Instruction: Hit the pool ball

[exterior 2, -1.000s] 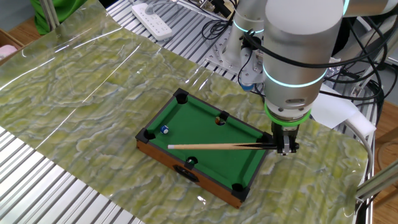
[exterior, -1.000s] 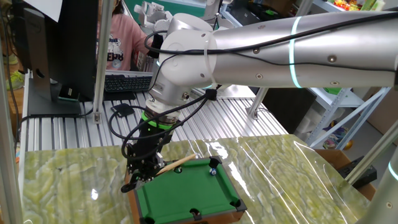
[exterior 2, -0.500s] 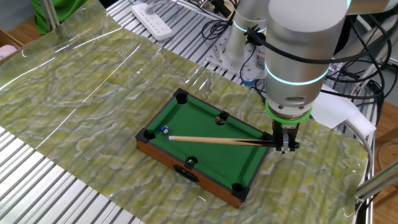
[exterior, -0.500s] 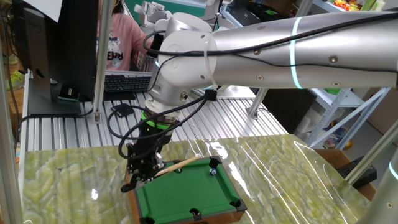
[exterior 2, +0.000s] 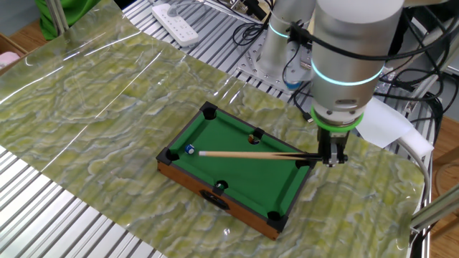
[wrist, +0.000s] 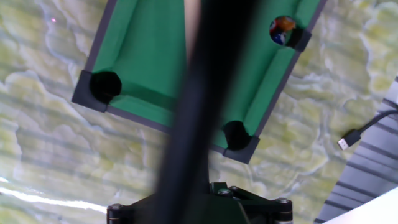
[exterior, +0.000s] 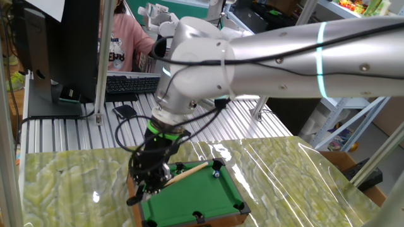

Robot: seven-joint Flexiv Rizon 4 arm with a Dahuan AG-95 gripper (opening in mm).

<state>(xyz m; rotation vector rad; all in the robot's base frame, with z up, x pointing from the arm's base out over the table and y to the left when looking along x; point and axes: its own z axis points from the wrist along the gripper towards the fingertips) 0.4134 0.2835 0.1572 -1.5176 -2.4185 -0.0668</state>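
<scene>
The claw [exterior 2: 333, 159] grips the black butt of the thin tan wooden cue stick [exterior 2: 247, 154], its tip just beside the tiny glossy bluish-white pool ball [exterior 2: 190, 149] near a corner pocket, light, hard, likely rolling at a nudge.

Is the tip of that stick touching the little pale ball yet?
Cannot tell. In the other fixed view the cue stick tip sits right beside the pool ball, too small to show contact or a gap.

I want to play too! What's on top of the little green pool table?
On the pool table lie a wooden cue stick, a bluish ball at its tip, and more balls down in a side pocket.
</scene>
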